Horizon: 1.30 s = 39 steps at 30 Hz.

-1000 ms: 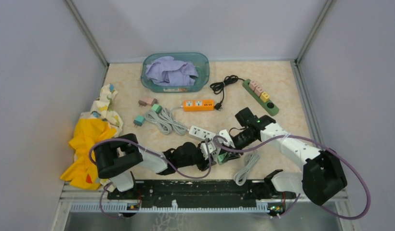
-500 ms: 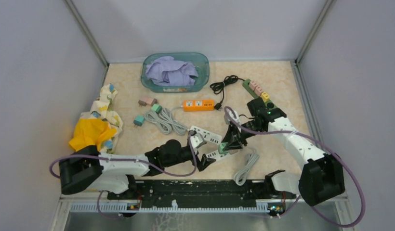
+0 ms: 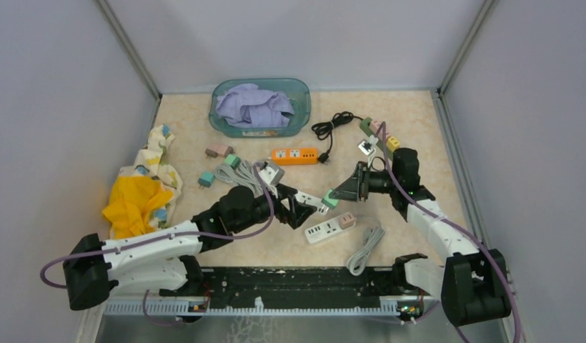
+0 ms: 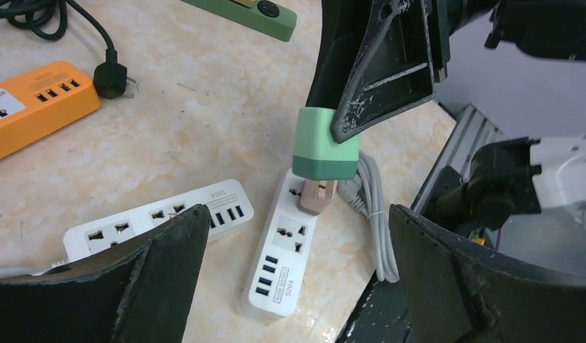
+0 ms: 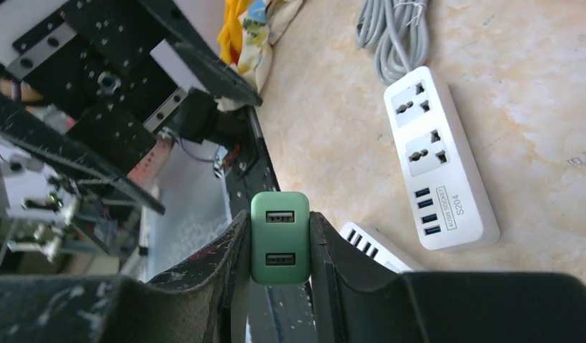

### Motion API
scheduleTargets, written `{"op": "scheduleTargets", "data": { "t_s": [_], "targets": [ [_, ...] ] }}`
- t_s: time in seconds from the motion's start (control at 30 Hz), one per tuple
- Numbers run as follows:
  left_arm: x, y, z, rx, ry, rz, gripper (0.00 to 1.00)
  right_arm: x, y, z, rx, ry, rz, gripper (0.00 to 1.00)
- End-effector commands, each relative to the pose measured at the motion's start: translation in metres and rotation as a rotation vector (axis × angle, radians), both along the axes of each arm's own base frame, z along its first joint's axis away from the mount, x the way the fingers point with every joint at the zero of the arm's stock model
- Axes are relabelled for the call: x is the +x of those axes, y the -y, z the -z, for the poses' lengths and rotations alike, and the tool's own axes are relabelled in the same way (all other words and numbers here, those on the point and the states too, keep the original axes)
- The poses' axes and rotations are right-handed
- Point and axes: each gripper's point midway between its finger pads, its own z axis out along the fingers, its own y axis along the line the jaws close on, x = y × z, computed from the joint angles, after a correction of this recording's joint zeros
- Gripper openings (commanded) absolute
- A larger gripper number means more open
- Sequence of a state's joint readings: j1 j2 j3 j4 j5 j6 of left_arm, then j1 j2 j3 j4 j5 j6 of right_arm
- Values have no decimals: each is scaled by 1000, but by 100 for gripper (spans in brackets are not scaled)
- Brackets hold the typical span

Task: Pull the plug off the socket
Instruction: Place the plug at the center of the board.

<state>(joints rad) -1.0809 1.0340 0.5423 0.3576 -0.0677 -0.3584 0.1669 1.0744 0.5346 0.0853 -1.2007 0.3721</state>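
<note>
Plug (image 5: 279,238) — clamped between the right jaws.

A smooth, matt green plastic plug (image 5: 279,237) with coppery metal pins is sitting between the scuffed, white-flecked black plastic fingers (image 5: 204,279) of the right gripper (image 5: 279,221). Below it, a smooth white plastic socket strip (image 5: 439,153) is lying on a polished, beige marbled table top (image 5: 533,93). At twelve o'clock a translucent teal plastic tub (image 3: 299,107) is holding crumpled lavender cloth (image 3: 253,106), at nine o'clock soft yellow cloth (image 3: 136,204) is lying bunched, near the centre a glossy orange strip (image 3: 294,155) is shining, and at five o'clock a grey rubbery cable (image 3: 366,246) is resting.
</note>
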Motion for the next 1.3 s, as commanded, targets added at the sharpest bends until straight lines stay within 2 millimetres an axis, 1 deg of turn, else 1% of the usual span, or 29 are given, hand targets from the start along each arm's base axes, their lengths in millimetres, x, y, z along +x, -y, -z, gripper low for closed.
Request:
{"op": "scheduleTargets", "data": {
  "t_s": [0.0, 0.03, 0.13, 0.2, 0.3, 0.43, 0.53, 0.63, 0.73, 0.83, 0.9, 1.03, 1.13, 1.17, 1.2, 1.27],
  "targets": [
    [16, 5, -13, -6, -121, -112, 100, 33, 0, -31, 73, -110, 167, 0],
    [21, 8, -15, 8, -131, -130, 100, 36, 1, -28, 71, -134, 179, 0],
    [31, 20, -11, 69, -163, -154, 97, 42, 2, -15, 51, -230, 212, 0],
    [32, 29, -10, 96, -174, -133, 95, 43, 2, -10, 46, -269, 204, 0],
    [32, 41, -6, 128, -140, -82, 95, 42, 0, -7, 54, -317, 174, 0],
    [37, 46, 3, 197, -78, -53, 96, 40, -1, -6, 59, -335, 151, 0],
    [40, 51, 12, 246, -70, -38, 95, 40, -1, -6, 60, -343, 147, 0],
    [37, 62, 17, 261, -87, 6, 87, 41, -1, -4, 58, -346, 149, 0],
    [35, 70, 19, 261, -105, 34, 82, 42, -1, -3, 56, -348, 150, 0],
    [36, 73, 21, 265, -112, 32, 79, 42, -1, -2, 56, -353, 147, 0],
    [40, 74, 23, 276, -114, 15, 74, 42, -2, -2, 56, -356, 146, 0],
    [46, 75, 32, 324, -123, -7, 67, 41, -2, -2, 58, -357, 141, 0],
    [47, 79, 34, 336, -128, 4, 59, 41, -2, -2, 60, -360, 140, 0],
    [47, 80, 35, 338, -127, 7, 58, 41, -2, -2, 60, -360, 140, 3],
    [47, 80, 35, 342, -127, 8, 53, 40, -2, -2, 61, -360, 136, 5],
    [47, 80, 36, 346, -125, 5, 36, 40, -2, -3, 63, -357, 133, 13]
  ]
}}
